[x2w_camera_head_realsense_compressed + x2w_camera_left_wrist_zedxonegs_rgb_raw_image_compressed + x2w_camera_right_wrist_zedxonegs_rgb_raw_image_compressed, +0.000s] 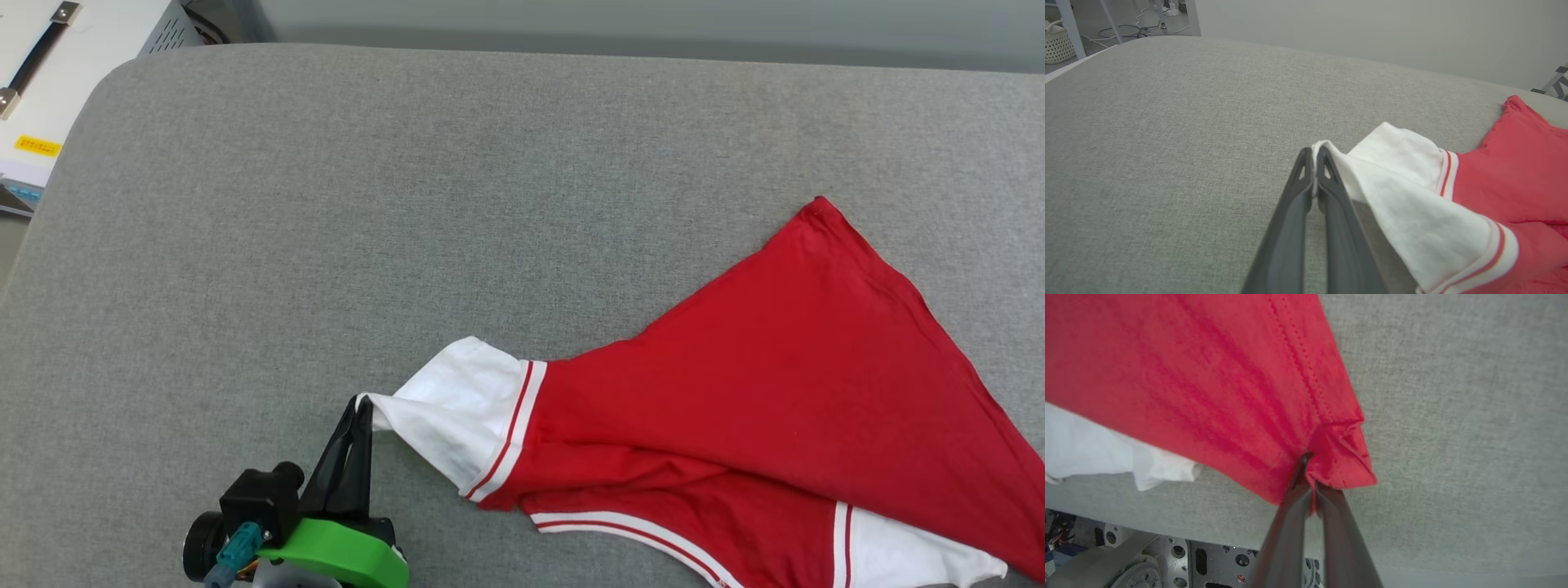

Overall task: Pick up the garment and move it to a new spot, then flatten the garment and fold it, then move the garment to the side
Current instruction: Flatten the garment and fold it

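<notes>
left end effector (365, 406) pinches the garment's (775, 367) white sleeve (457, 408), right end effector (1310, 485) its red corner (1347, 457), probably to spread it flat

The garment (775, 384) runs off the right and bottom edges of the head view, its lower white sleeve clipped by the bottom edge near the lower right corner. At lower left, the left gripper (363, 402) has its mount cut by the frame's bottom edge. A yellow label (37, 146) at upper left is too small to read. In the right wrist view, the right gripper (1306, 469) has its fingertips buried in a red fold near centre. The softly blurred cloth spills past the top and left edges.
</notes>
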Motion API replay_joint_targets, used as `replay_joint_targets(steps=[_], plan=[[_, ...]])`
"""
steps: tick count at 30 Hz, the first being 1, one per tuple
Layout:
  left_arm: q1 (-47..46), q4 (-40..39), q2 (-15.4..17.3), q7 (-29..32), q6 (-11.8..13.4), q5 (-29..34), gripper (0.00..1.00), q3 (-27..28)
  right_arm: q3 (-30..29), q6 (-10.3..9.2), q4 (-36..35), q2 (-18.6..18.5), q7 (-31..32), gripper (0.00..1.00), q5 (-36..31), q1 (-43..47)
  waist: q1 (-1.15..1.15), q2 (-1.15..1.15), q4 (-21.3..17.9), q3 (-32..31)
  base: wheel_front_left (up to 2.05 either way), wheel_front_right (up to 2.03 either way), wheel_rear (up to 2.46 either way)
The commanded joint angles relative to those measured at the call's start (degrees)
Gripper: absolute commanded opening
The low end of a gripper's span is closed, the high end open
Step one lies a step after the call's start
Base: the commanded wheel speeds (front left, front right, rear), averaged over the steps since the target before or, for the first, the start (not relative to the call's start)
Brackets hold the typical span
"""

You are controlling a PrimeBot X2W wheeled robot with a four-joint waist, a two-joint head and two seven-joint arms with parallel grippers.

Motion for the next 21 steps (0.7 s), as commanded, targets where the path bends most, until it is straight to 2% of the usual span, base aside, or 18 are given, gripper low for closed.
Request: replay_joint_targets(steps=[1, 3, 4, 5, 11, 15, 18, 21], plan=[[-0.1, 0.2, 0.5, 0.0, 0.2, 0.5, 0.00, -0.1, 0.2, -0.03, 0.7, 1.4, 0.5, 0.00, -0.6, 1.8, 0.00, 0.00, 0.1, -0.1, 0.00, 0.00, 0.00], [-0.2, 0.3, 0.7, 0.1, 0.3, 0.5, 0.00, -0.1, -0.2, -0.03, 0.7, 2.7, 0.8, 0.00, -0.9, 2.7, 0.00, 0.00, 0.0, -0.4, 0.00, 0.00, 0.00], [-0.1, 0.2, 0.8, 0.2, 0.3, 0.5, 0.00, -0.1, -0.7, -0.03, 0.5, 3.2, 0.6, 0.25, -1.1, 2.6, 0.00, 0.00, -0.1, -0.6, 0.00, 0.00, 0.00], [-0.1, 0.2, 0.9, 0.3, 0.4, 0.4, 0.00, 0.0, -1.5, -0.03, 0.0, 3.6, 0.1, 1.00, -1.5, 2.1, 0.00, 0.00, -0.2, -0.7, 0.00, 0.00, 0.00], [0.1, -0.7, 1.3, 0.6, 0.7, 0.5, 0.00, -0.4, -7.8, -0.03, -6.8, 3.2, -2.7, 1.00, -3.2, -3.2, 0.00, 0.00, -0.2, -1.2, 0.00, 0.00, 0.00], [-0.3, -1.7, 1.2, 0.8, 0.8, 0.6, 0.00, -1.0, -11.5, -0.03, -13.5, 2.1, -1.8, 1.00, -3.5, -8.4, 0.00, 0.00, 0.7, -0.5, 0.00, 0.00, 0.00], [-0.9, -2.3, 1.1, 0.8, 0.7, 0.8, 0.00, -1.6, -11.6, -0.03, -17.1, 0.9, 0.7, 1.00, -4.4, -13.8, 0.00, 0.00, 1.8, 0.7, 0.00, 0.00, 0.00], [-1.9, -2.7, 1.0, 0.8, 0.6, 1.0, 0.00, -2.3, -8.1, -0.03, -18.7, -0.3, 4.3, 1.00, -5.1, -21.3, 0.00, 0.00, 2.9, 2.2, 0.00, 0.00, 0.00]])
